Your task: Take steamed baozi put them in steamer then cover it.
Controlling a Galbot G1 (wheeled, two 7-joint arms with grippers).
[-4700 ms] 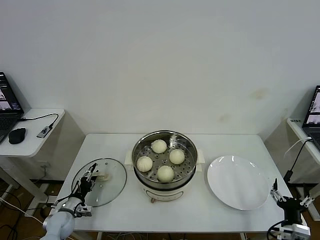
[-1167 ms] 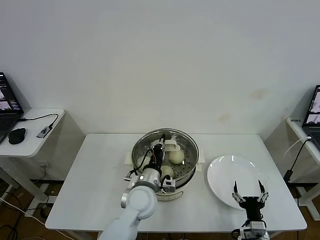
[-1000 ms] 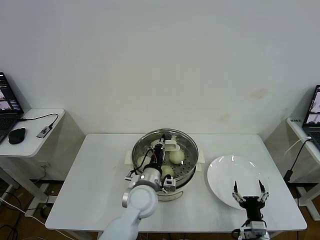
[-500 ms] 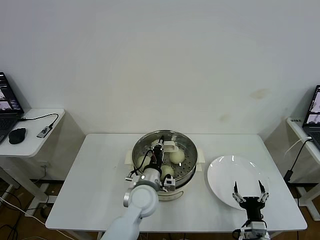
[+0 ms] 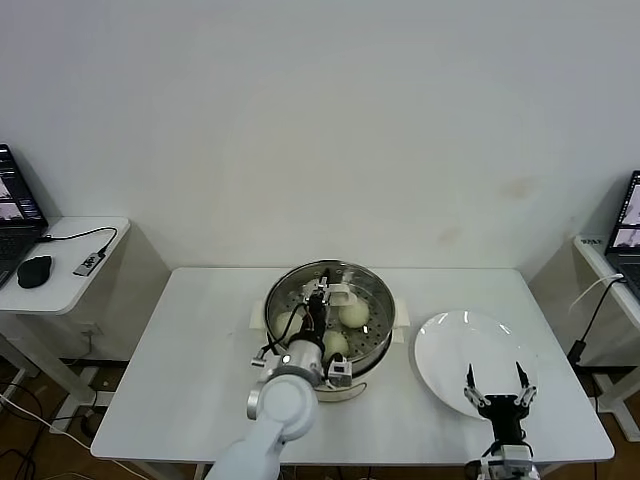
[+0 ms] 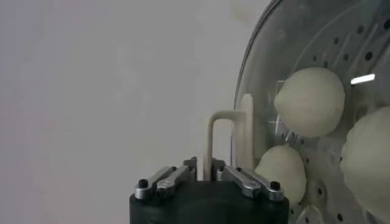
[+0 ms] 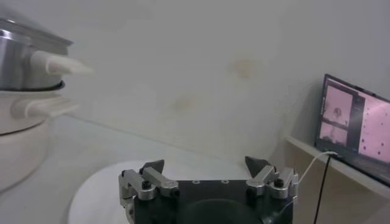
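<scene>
The steamer (image 5: 362, 365) stands mid-table with the glass cover (image 5: 372, 298) lying on its rim. Through the glass I see three steamed baozi (image 5: 350, 313), (image 5: 335, 343), (image 5: 284, 322); my left arm hides the rest. My left gripper (image 5: 322, 297) hovers over the cover. In the left wrist view the cream handle (image 6: 210, 140) stands between my left gripper's (image 6: 206, 167) slightly parted jaws, a gap showing on one side, with baozi (image 6: 309, 100) under the cover's glass (image 6: 341, 49). My right gripper (image 5: 495, 372) is open and empty at the plate's near edge.
A white plate (image 5: 450, 350) lies right of the steamer, under the open right gripper (image 7: 205, 164). The steamer's side handle (image 7: 58, 63) sticks out toward it. Side desks flank the white table (image 5: 190, 350): a mouse (image 5: 34, 270) on the left, a laptop (image 5: 625, 230) on the right.
The cover, earlier on the table left of the steamer, now lies on it. Within the last second my left jaws have begun to open around its handle. My right gripper has moved to the plate.
</scene>
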